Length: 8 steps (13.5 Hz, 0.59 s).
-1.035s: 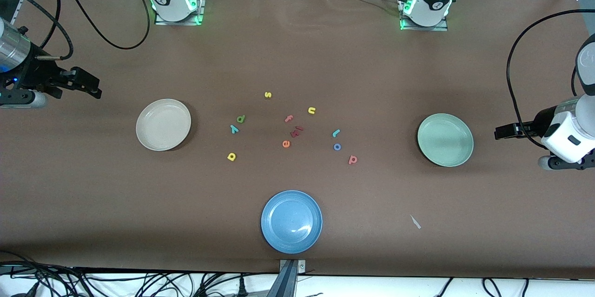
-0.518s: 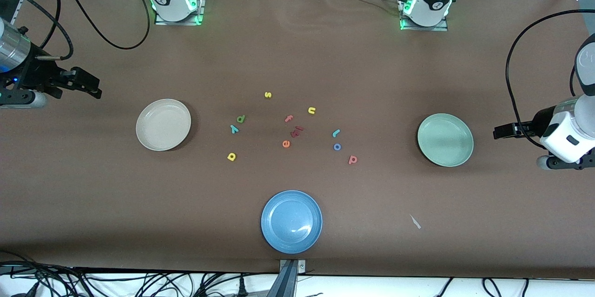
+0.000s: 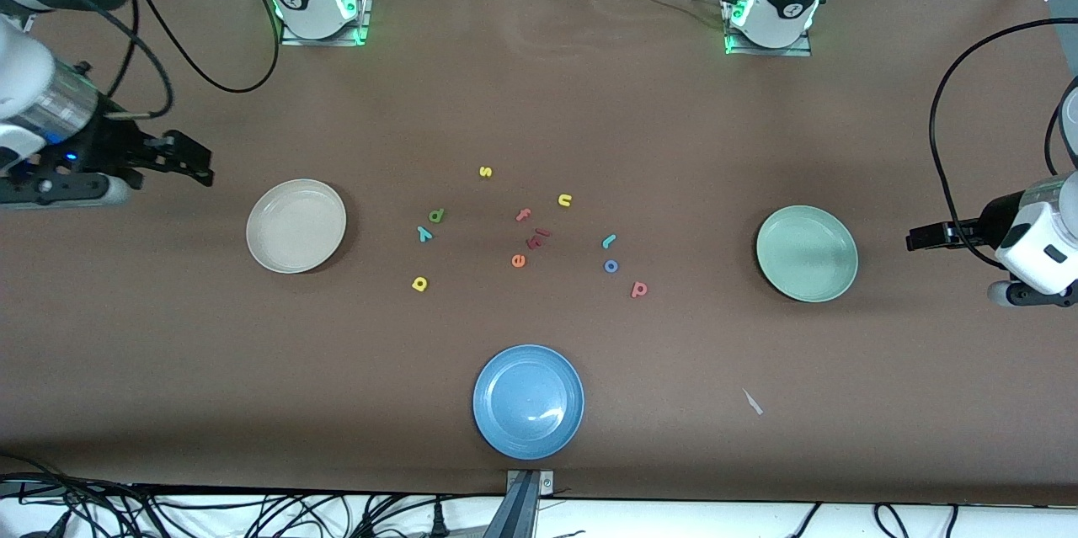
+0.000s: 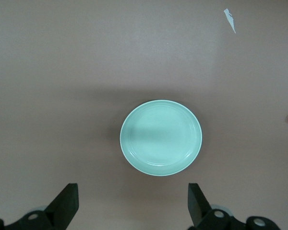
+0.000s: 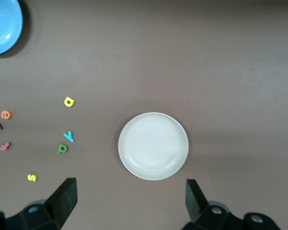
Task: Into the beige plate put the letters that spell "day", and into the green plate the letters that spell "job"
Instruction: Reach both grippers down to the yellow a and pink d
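Observation:
The beige plate (image 3: 296,226) (image 5: 153,146) lies toward the right arm's end of the table, the green plate (image 3: 807,253) (image 4: 161,138) toward the left arm's end; neither holds anything. Between them lie the olive d (image 3: 436,215), teal y (image 3: 424,233) and yellow a (image 3: 419,284), and closer to the green plate the teal j (image 3: 609,241), blue o (image 3: 611,266) and salmon b (image 3: 639,290). My right gripper (image 3: 198,166) (image 5: 130,188) hangs open beside the beige plate. My left gripper (image 3: 916,238) (image 4: 133,191) hangs open beside the green plate.
A blue plate (image 3: 528,401) sits near the front edge. Stray letters lie mid-table: yellow s (image 3: 485,172), yellow u (image 3: 564,200), pink f (image 3: 523,215), orange e (image 3: 518,260) and dark red pieces (image 3: 537,237). A white scrap (image 3: 752,402) lies nearer the camera than the green plate.
My right gripper has shifted toward the beige plate. My left gripper has drawn slightly away from the green plate. Letters and plates have not moved.

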Each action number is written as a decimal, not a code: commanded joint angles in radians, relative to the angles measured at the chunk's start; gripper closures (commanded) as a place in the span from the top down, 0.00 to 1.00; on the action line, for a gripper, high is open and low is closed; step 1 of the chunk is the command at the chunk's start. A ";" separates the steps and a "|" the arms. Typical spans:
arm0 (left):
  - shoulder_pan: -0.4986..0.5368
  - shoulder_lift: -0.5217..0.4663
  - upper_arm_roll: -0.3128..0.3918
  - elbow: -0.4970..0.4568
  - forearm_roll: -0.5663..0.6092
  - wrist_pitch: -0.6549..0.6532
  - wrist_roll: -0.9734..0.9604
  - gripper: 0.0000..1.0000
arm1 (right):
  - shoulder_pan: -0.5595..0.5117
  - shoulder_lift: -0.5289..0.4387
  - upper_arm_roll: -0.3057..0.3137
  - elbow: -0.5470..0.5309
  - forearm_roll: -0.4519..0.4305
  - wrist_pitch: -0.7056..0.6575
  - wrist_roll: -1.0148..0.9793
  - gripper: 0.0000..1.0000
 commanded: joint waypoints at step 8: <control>-0.010 0.010 -0.006 -0.022 -0.021 -0.006 0.027 1.00 | 0.234 0.335 -0.001 -0.002 -0.017 0.272 0.442 1.00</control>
